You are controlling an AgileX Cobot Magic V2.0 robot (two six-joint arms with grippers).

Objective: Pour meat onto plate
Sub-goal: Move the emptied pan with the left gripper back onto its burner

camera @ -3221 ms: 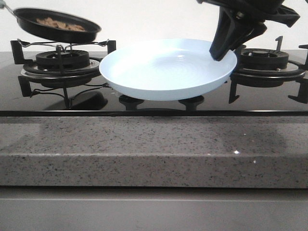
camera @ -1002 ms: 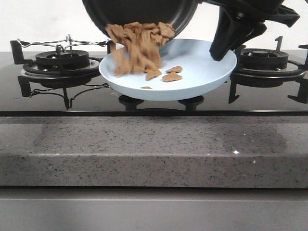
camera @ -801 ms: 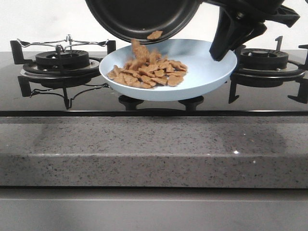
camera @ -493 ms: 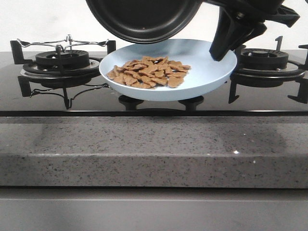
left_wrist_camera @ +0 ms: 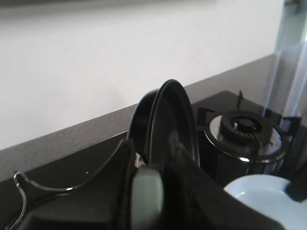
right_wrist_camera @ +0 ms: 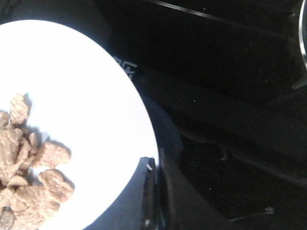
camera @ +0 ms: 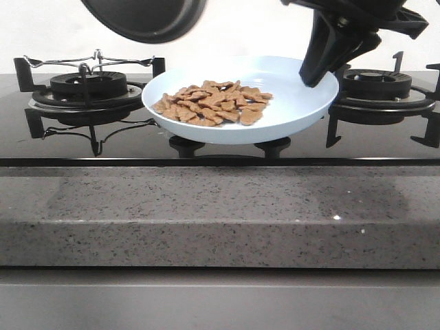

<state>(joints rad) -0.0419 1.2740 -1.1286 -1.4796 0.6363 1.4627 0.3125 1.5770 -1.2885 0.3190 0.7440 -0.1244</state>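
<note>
The pale-blue plate (camera: 295,103) hangs level over the stove between the two burners, and my right gripper (camera: 311,78) is shut on its right rim. The meat (camera: 213,103) lies in a loose tan-brown pile on the plate's left half. In the right wrist view the plate (right_wrist_camera: 86,91) carries the meat (right_wrist_camera: 29,182), with my right gripper (right_wrist_camera: 156,189) clamped on the rim. The black frying pan (camera: 144,17) is tilted steeply at the upper left, and no meat shows in it. My left gripper (left_wrist_camera: 152,170) is shut on the grey pan handle (left_wrist_camera: 146,199), behind the pan (left_wrist_camera: 170,124).
The left burner (camera: 86,86) with its metal grate sits under the pan. The right burner (camera: 378,82) is beside the plate. Stove knobs (camera: 185,144) sit below the plate. A speckled granite counter edge (camera: 220,206) runs along the front.
The pan tipped over the plate and the meat slid out onto it. The emptied pan then drew back up and to the left. Plate and right gripper stayed put.
</note>
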